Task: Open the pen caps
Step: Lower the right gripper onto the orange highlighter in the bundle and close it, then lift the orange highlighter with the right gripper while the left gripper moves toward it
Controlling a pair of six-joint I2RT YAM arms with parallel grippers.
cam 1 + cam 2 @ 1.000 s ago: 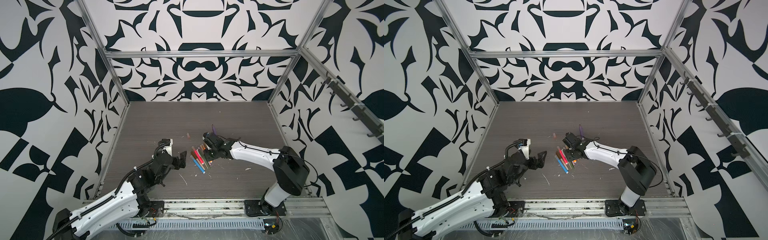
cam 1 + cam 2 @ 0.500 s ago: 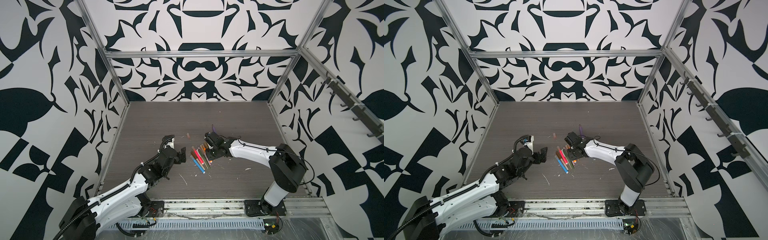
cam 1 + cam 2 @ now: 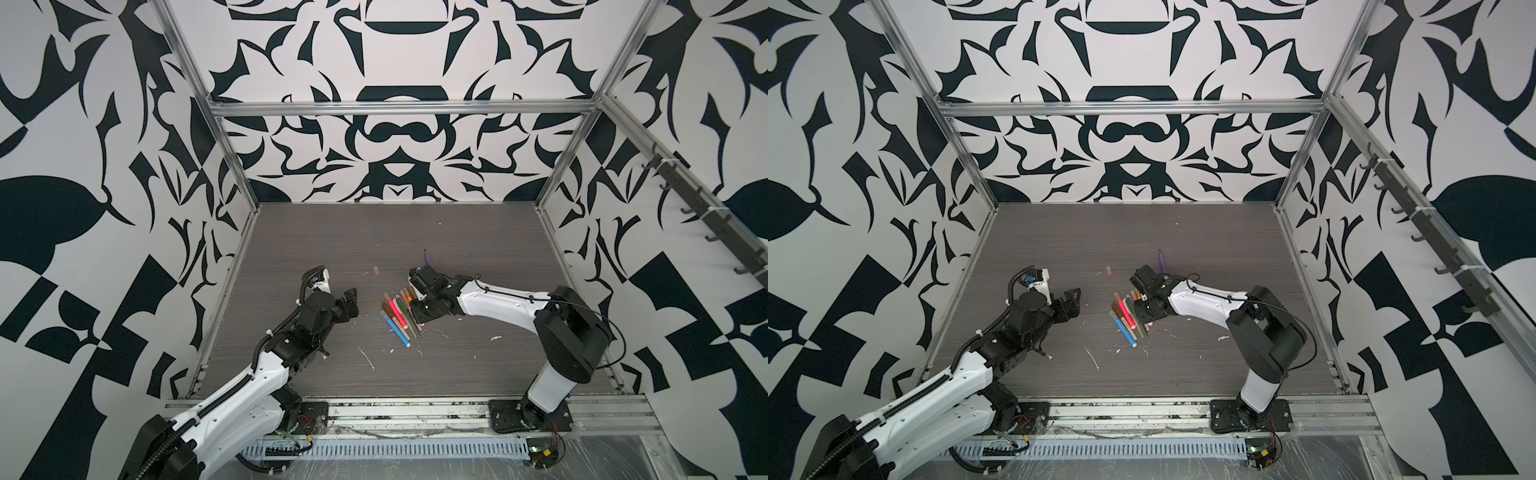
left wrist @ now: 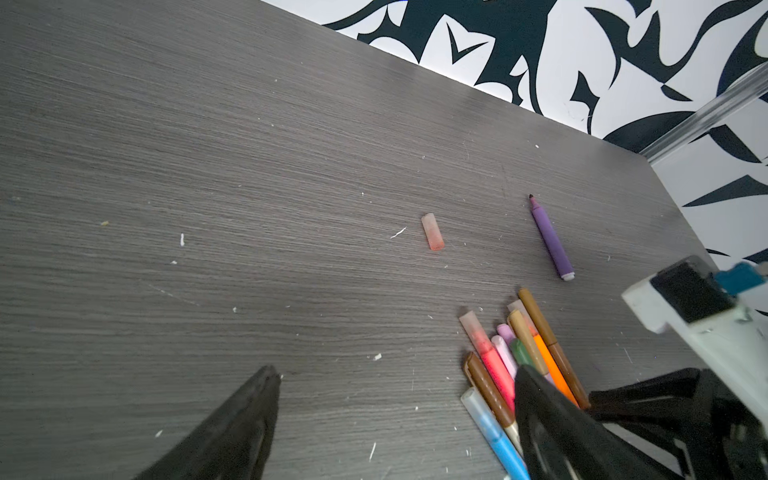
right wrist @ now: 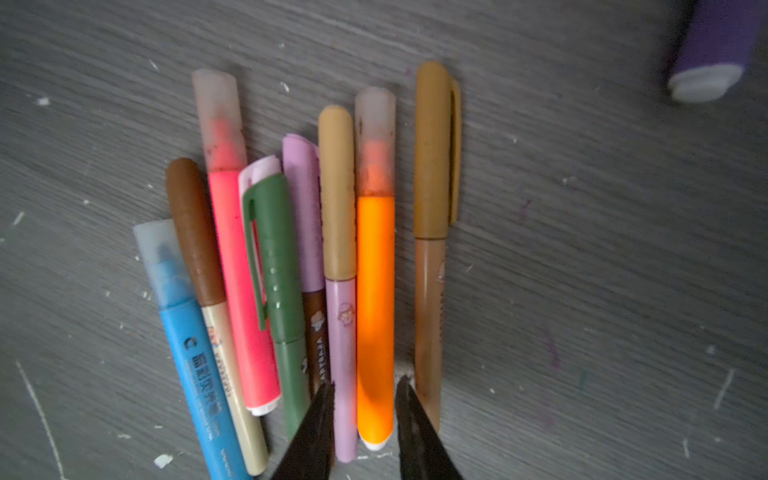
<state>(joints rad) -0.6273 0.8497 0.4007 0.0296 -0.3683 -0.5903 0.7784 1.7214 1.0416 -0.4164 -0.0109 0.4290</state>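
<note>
Right wrist view: we log right gripper (image 5: 365, 384), narrow-set jaws astride slim orange plastic pen (image 5: 375, 311), lower centre; clamped or not, we cannot tell. Its frosted cap (image 5: 375, 137) lies straight above; left gripper (image 4: 397, 374) spread, empty, farther.

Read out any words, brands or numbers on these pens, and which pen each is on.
Blue pen: dark print along the barrel, too blurred to read.
Cream pen: reddish lettering, too small to read.
Dark brown pen: white lettering, too blurred to read.
No other readable text.
</note>
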